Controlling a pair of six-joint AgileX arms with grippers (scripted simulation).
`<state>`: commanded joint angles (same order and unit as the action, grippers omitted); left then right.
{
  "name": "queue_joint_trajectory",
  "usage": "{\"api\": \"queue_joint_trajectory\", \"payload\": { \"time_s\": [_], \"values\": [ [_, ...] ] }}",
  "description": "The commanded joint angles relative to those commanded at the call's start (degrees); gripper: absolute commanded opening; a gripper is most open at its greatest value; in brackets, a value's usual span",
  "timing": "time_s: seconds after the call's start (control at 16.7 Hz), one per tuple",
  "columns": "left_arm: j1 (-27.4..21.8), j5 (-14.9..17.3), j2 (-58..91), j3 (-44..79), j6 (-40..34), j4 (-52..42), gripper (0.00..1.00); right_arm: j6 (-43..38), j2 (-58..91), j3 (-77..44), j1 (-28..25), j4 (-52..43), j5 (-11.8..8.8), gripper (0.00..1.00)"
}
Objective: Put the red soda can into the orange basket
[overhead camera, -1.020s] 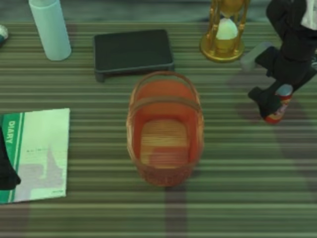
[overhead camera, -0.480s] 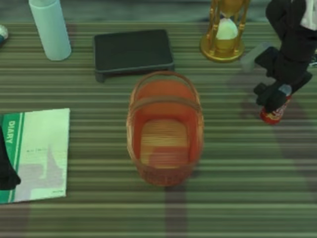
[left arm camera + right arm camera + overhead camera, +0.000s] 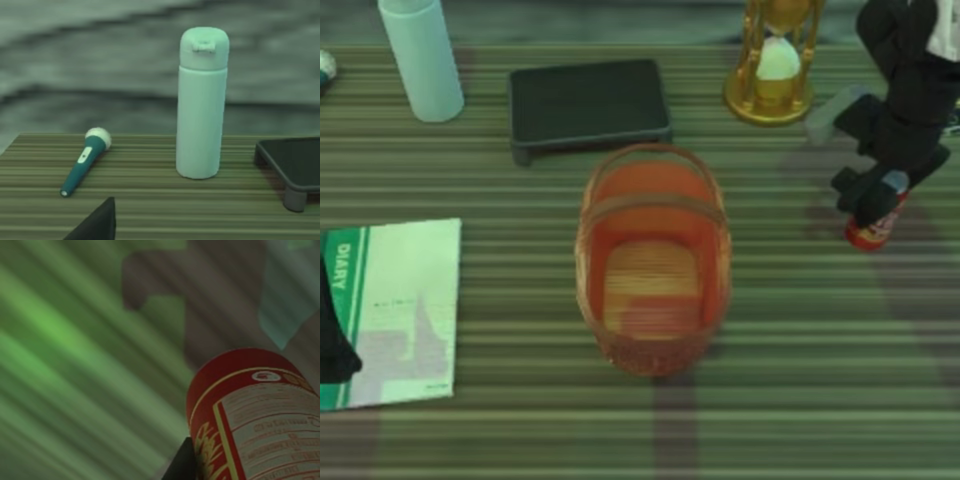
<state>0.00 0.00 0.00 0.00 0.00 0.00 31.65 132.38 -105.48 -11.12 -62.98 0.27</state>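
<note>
Can (image 3: 873,226): red, upright, at the counter's (image 3: 790,390) right side, well apart from the basket (image 3: 653,262), which sits mid-counter and holds nothing. Right end effector (image 3: 875,200): closed on can's upper part. Change: a second ago the can stood upright between the open fingers; it has since been gripped and has stayed put for the last half second (grasp judged settled, lift and carry left toward basket next). Left end effector (image 3: 334,340): parked at left edge; finger state cannot be told.
</note>
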Motion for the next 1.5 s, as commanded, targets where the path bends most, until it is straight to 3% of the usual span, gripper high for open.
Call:
{"api": "queue_joint_trajectory", "payload": {
  "time_s": [0.24,0.36,0.48,0.72,1.26,1.5],
  "values": [
    [0.0,0.0,0.0,0.0,0.0,0.0,1.0,-0.5,-0.2,0.4,-0.1,1.6,-1.1,0.0],
    [0.0,0.0,0.0,0.0,0.0,0.0,1.0,-1.7,-0.4,1.4,-0.6,5.5,-3.8,0.0],
    [0.0,0.0,0.0,0.0,0.0,0.0,1.0,-3.7,-0.8,3.0,-1.1,11.7,-7.8,0.0],
    [0.0,0.0,0.0,0.0,0.0,0.0,1.0,-9.2,-2.3,7.8,-2.5,29.9,-18.5,0.0],
    [0.0,0.0,0.0,0.0,0.0,0.0,1.0,-25.0,-9.2,24.0,-6.3,83.1,-47.6,0.0],
    [0.0,0.0,0.0,0.0,0.0,0.0,1.0,-30.6,-13.2,30.3,-7.6,100.7,-57.9,0.0]
  ]
}}
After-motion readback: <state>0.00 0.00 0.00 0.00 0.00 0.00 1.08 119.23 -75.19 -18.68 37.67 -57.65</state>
